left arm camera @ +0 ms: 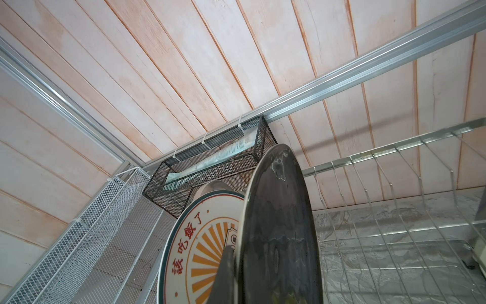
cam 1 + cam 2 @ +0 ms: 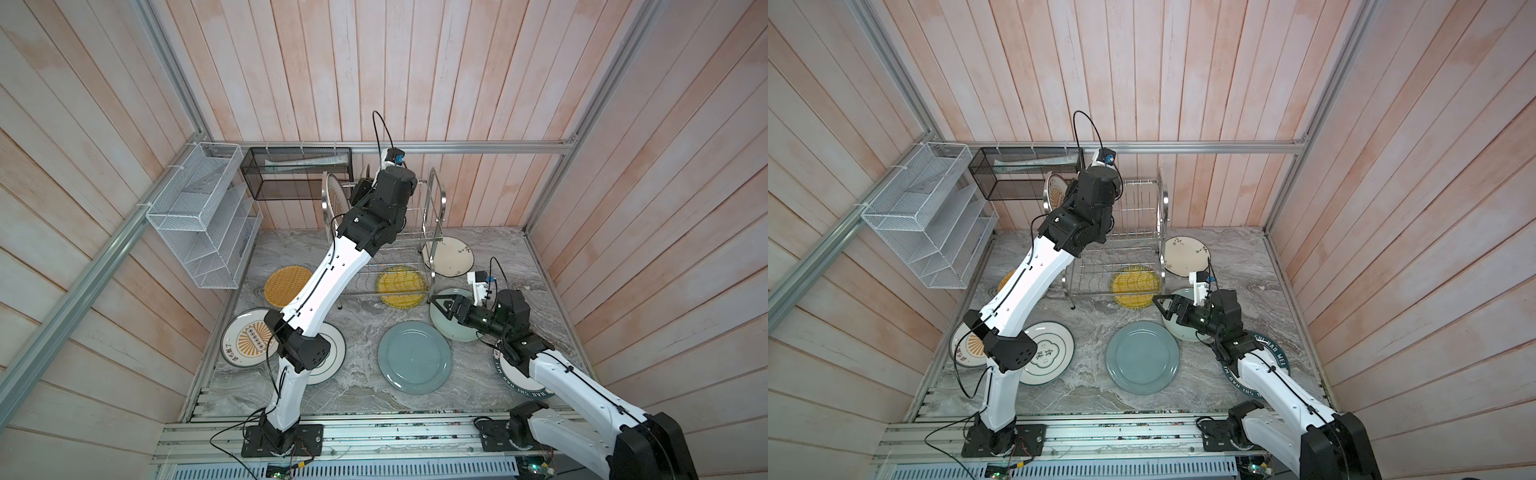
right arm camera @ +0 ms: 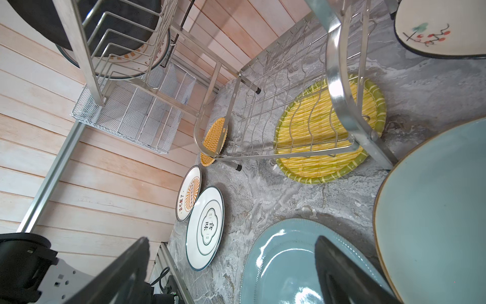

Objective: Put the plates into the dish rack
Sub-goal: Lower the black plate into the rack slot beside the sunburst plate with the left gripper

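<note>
We log the dish rack (image 3: 338,86) as bright polished steel tube and wire. Black plate (image 1: 281,223): dull, mottled sheen. Grey-blue plate (image 3: 284,258): smooth glossy glaze. Yellow plate (image 3: 315,168): woven-straw pattern. Tabletop (image 2: 365,320): grey veined stone look. Wall planks (image 2: 374,62): whitewashed matt wood. White organiser (image 2: 199,216): painted metal mesh.

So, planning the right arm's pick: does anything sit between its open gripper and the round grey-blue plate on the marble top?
Nothing visible: the round grey-blue plate lies bare ahead of the open right gripper.
</note>
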You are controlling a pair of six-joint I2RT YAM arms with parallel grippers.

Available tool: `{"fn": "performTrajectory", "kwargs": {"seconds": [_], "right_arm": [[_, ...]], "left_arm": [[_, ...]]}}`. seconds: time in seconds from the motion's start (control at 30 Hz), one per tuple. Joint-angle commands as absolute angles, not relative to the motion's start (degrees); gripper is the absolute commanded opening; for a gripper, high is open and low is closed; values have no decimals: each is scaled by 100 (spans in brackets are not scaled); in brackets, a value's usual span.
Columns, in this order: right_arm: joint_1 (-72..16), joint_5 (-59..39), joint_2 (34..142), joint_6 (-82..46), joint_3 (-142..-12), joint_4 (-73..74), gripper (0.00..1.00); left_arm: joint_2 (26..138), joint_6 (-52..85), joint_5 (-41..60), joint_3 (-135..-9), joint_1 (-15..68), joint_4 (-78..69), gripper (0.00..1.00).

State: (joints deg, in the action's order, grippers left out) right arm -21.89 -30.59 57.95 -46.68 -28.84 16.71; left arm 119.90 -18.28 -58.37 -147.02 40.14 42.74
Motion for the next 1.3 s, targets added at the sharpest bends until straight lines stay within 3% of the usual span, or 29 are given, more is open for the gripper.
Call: {"fn": "performTrajectory", "kwargs": {"seconds": [0.0, 0.37, 1.27], "right_arm": [[-2210, -3161, 5785, -4576, -2869, 1728, 98], [-2213, -3285, 5821, -4512, -2894, 1669, 98], [-2212, -3252, 5759, -4519, -2773, 1695, 98]], "left_arm": [[11614, -2125, -6538, -14567, 4017, 3102, 0], [11259, -2077, -6859, -13842, 3979, 2740, 0], [11320, -912, -6225, -13321, 3859, 3898, 0]]}}
